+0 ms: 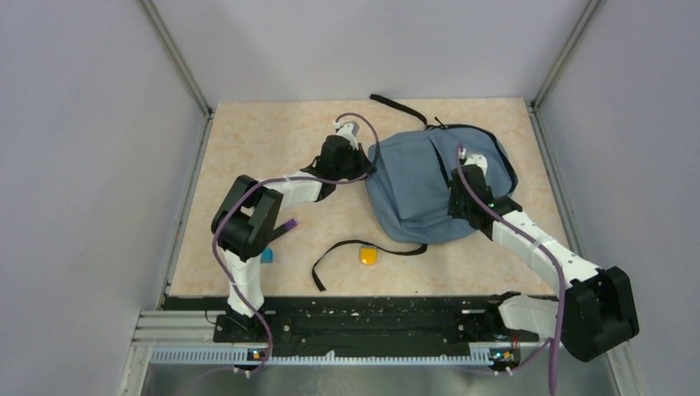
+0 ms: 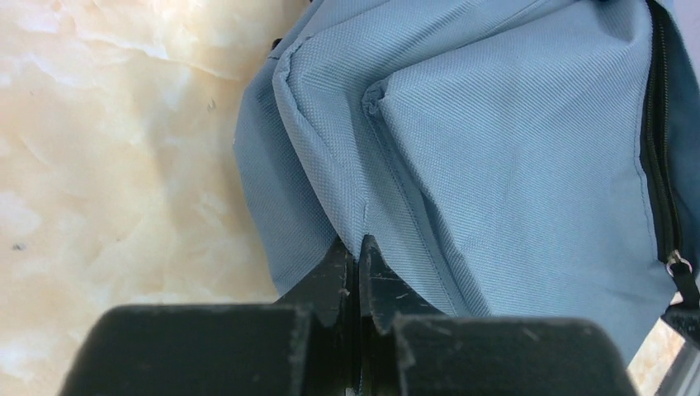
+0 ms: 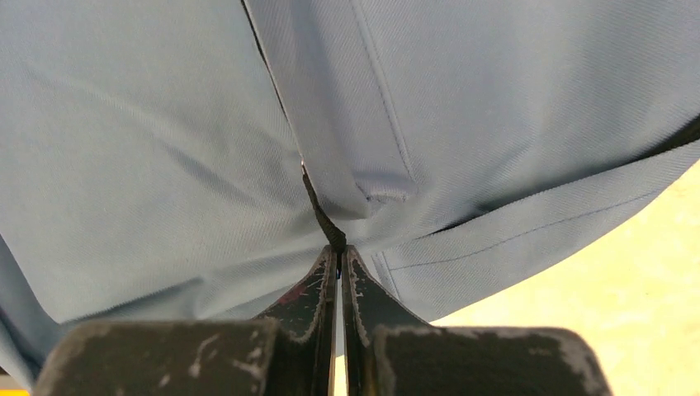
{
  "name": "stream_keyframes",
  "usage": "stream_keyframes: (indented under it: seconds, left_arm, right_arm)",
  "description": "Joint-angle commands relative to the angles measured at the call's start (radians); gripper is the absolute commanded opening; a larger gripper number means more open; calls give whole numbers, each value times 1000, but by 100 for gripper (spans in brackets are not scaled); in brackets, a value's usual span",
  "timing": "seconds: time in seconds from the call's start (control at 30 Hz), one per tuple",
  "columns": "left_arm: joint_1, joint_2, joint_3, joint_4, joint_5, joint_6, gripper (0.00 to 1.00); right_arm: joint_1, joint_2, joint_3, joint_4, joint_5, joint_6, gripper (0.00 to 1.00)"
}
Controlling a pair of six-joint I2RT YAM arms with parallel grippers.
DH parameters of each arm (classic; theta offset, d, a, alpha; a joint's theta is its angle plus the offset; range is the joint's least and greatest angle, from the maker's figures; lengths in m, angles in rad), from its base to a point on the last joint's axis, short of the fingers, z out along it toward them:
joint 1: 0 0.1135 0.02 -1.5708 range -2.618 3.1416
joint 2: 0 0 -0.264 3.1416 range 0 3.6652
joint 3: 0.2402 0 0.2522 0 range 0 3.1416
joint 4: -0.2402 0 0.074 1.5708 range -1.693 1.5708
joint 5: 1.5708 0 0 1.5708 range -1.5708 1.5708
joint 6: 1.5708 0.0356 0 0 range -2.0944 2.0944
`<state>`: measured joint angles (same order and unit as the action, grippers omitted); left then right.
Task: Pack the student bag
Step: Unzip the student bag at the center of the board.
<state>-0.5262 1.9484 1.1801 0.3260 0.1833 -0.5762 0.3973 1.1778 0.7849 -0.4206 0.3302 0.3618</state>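
Note:
The student bag (image 1: 417, 186), blue-grey fabric, lies flat at the middle right of the table. My left gripper (image 1: 363, 162) is at its left edge. In the left wrist view that gripper (image 2: 360, 241) is shut, its tips pinching a seam fold of the bag (image 2: 512, 148). My right gripper (image 1: 464, 175) hangs over the bag's right half. In the right wrist view it (image 3: 339, 249) is shut on a black zip pull cord (image 3: 318, 206) that runs up into the fabric of the bag (image 3: 148, 148). A black zip (image 2: 658, 165) runs along the bag's edge.
One black strap (image 1: 394, 106) trails off behind the bag and another (image 1: 351, 247) curls across the table in front of it. A small yellow object (image 1: 368, 256) lies by that front strap. A blue item (image 1: 267, 256) and a purple one (image 1: 289, 224) sit near the left arm.

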Motion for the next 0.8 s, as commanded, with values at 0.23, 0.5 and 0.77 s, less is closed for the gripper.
stream_keyframes:
  seconds: [0.23,0.5,0.77]
  left_arm:
    - [64,44,157,-5,-40,120,0]
    - [63,9,126,24,41,182,32]
    - [39,-150,-6,34,-14,210,65]
  right_arm:
    - [84,-63,-63,-73,23,94,0]
    - [85,-112,-12,-54,-14,83,25]
    - [77,3,149,-19,97,22,74]
